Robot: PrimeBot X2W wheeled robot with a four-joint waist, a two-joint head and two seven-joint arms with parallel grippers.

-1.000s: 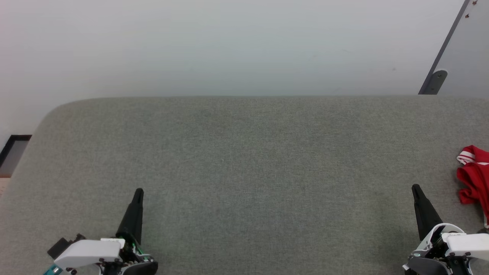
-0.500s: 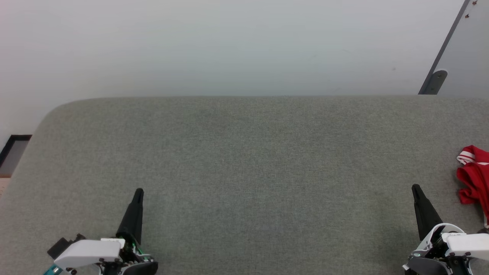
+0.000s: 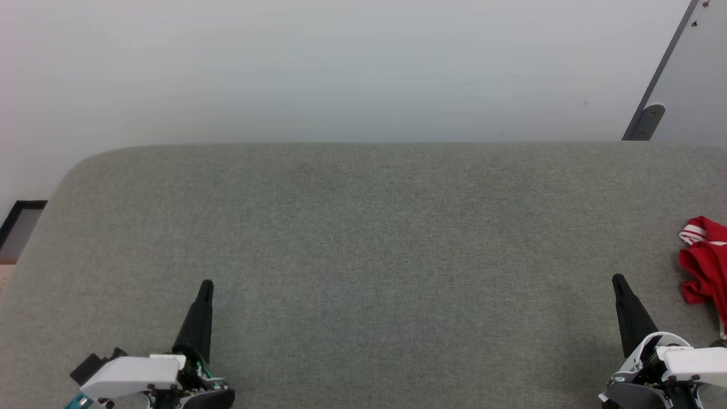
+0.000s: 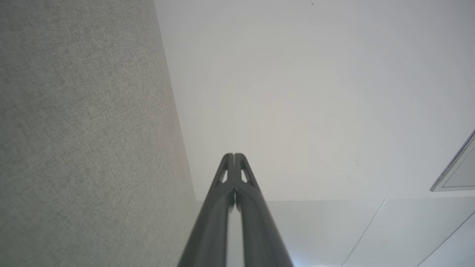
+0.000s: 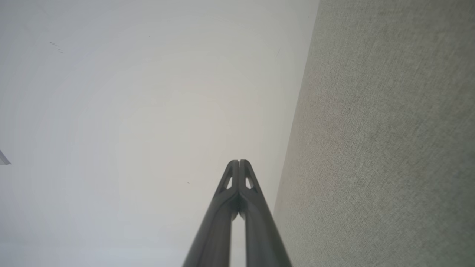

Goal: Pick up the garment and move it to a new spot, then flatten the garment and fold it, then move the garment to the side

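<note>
Just to the right of the right tool (image 3: 617,279), and a little beyond its tip, the garment (image 3: 704,264) is seen lying crumpled on the grey fabric-covered surface (image 3: 363,227). It is bright red, with a red-and-white striped band (image 3: 693,233) showing at its far end. It is cut off by the edge of the head view, so its full extent cannot be told. The garment and the right tool are kept apart, with a strip of bare surface between them.

The right tool is held low over the near part of the surface. Its two dark fingers (image 5: 217,230) are pressed together tip to tip, and nothing is gripped between them. In the right wrist view the surface is seen along one side of the tool, and a pale wall (image 5: 111,111) is seen ahead of it.

Well apart from it, far to its left, the left tool (image 3: 206,286) is held in the same low pose. Its fingers are likewise shut to a single point, and nothing is held in them. In the left wrist view the joined tips are shown against the pale wall, with the surface beside them.

Ahead of both tools a wide stretch of surface is seen reaching to the wall. Far beyond the right tool, a grey panel (image 3: 647,122) with a dark edge is seen against the wall. Left of the left tool, past the rounded corner of the surface, a dark-framed opening (image 3: 17,224) is seen.
</note>
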